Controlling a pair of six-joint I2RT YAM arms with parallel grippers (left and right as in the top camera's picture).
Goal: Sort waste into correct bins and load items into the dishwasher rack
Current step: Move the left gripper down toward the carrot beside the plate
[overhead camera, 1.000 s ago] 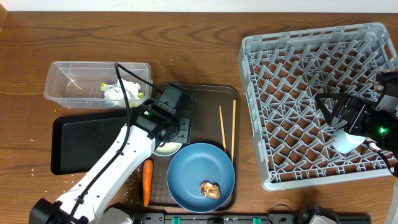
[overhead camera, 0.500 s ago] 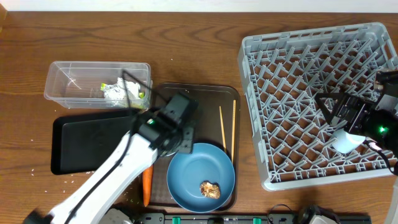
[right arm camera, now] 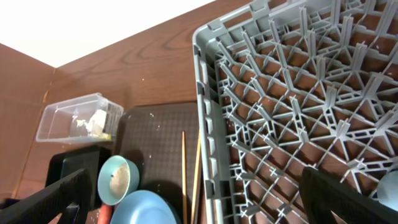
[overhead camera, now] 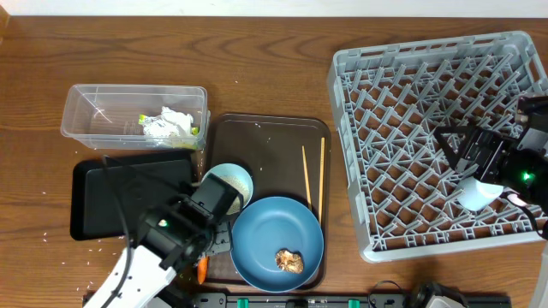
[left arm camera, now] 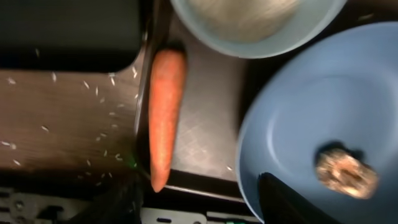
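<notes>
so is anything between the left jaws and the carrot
Nothing visible: the carrot lies bare at the rim of the brown tray, below the open left jaws. The white bowl and blue bowl sit beside it, not over it.

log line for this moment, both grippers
left gripper: open near carrot | right gripper: open over dishwasher rack | carrot: not gripped
</notes>
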